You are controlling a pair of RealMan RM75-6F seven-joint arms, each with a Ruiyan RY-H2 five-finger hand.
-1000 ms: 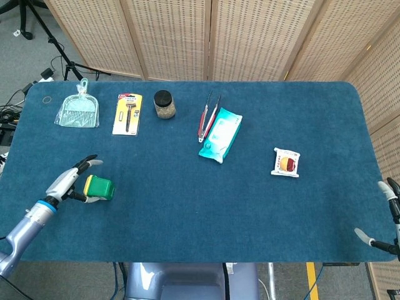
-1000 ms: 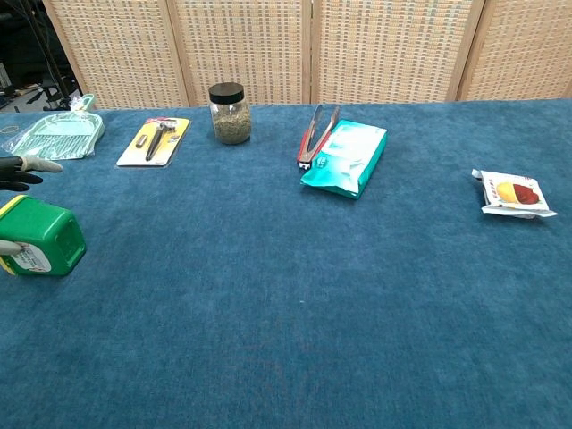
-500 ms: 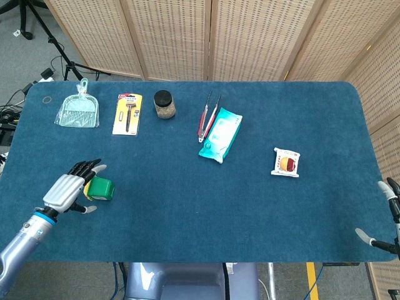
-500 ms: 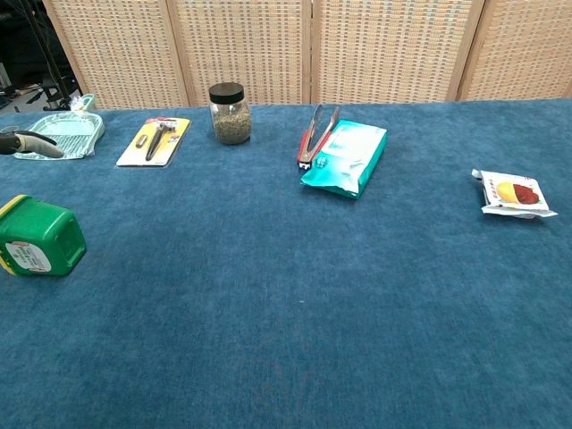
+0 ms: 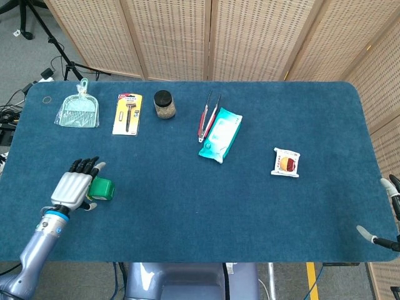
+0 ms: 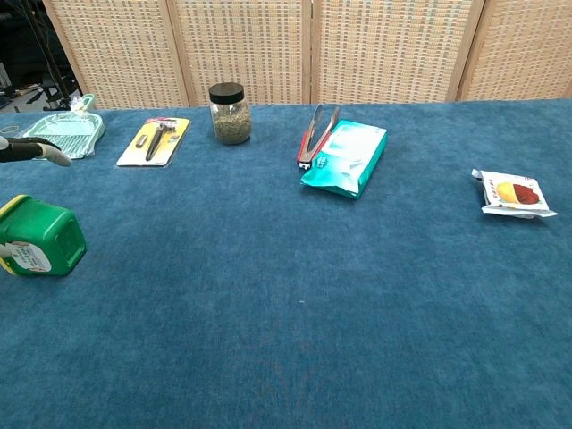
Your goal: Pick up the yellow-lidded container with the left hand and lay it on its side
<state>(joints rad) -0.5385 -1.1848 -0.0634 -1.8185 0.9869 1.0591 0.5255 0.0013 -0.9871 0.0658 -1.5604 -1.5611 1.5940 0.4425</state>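
Observation:
The green container (image 5: 102, 189) with its yellow lid (image 6: 11, 206) lies on its side on the blue table near the left front; the lid faces left. My left hand (image 5: 74, 186) is over the lid end with its back up and its fingers stretched out and apart, holding nothing. In the chest view only two fingertips show, one well above the container (image 6: 42, 238) and one at its left end. My right hand (image 5: 386, 212) sits at the far right edge, mostly cut off, with its fingers spread and nothing in them.
Along the back stand a green dustpan (image 5: 79, 112), a carded tool (image 5: 127, 113), a black-lidded jar (image 5: 164, 104), red tongs (image 5: 208, 116) and a teal packet (image 5: 220, 134). A small snack packet (image 5: 286, 162) lies to the right.
My left hand has risen a little and turned its back up over the lid end. The container stays on its side. The right hand has barely moved.

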